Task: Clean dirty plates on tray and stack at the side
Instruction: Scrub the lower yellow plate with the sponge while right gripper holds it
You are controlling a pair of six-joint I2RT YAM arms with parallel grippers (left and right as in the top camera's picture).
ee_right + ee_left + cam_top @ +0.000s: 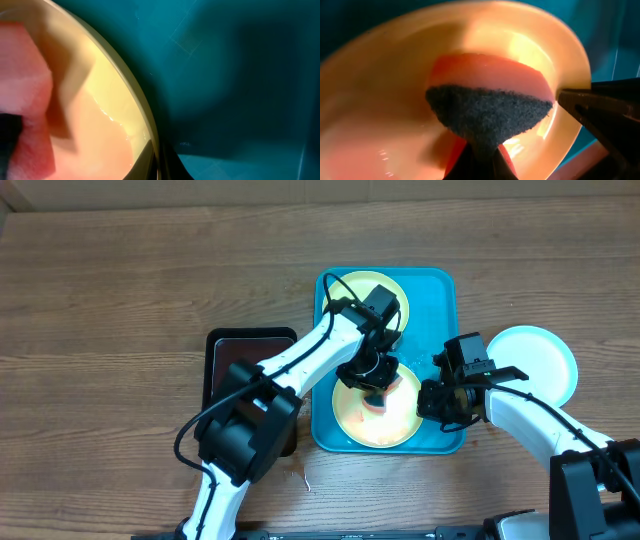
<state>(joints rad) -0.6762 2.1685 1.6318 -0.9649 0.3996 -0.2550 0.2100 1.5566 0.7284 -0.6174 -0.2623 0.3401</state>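
The turquoise tray (440, 290) holds two plates. The near plate (350, 418) has my left gripper (375, 385) over it, shut on a red sponge with a dark scouring face (487, 112), pressed into the plate's well (380, 100). My right gripper (432, 402) is shut on that plate's right rim (142, 107), with the tray floor (235, 75) beside it. The far plate (385, 283) is partly hidden by the left arm. A third plate (545, 360), clean and whitish, lies on the table right of the tray.
A dark brown tray (225, 345) sits left of the turquoise tray, partly covered by the left arm. Bare wooden table (120, 300) lies all around.
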